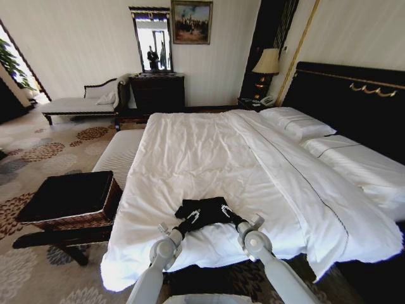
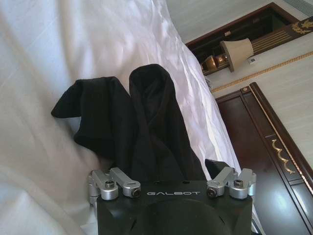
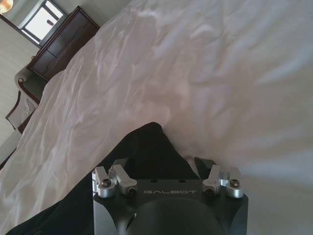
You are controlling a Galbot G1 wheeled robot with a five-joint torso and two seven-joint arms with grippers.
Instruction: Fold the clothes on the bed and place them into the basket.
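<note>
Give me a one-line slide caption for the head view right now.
Both grippers, left and right, meet on the bunched black T-shirt near the foot of the bed; the wicker basket waits at left.

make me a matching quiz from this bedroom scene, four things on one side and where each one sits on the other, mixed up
Things:
1. black T-shirt
2. wicker basket
3. table lamp
4. framed painting

Places:
A. on the wall above the dark dresser
B. bunched on the white duvet near the foot of the bed, at both grippers
C. on the nightstand beside the black headboard
D. on a low stand on the carpet, left of the bed

Pairs: 1-B, 2-D, 3-C, 4-A
</note>
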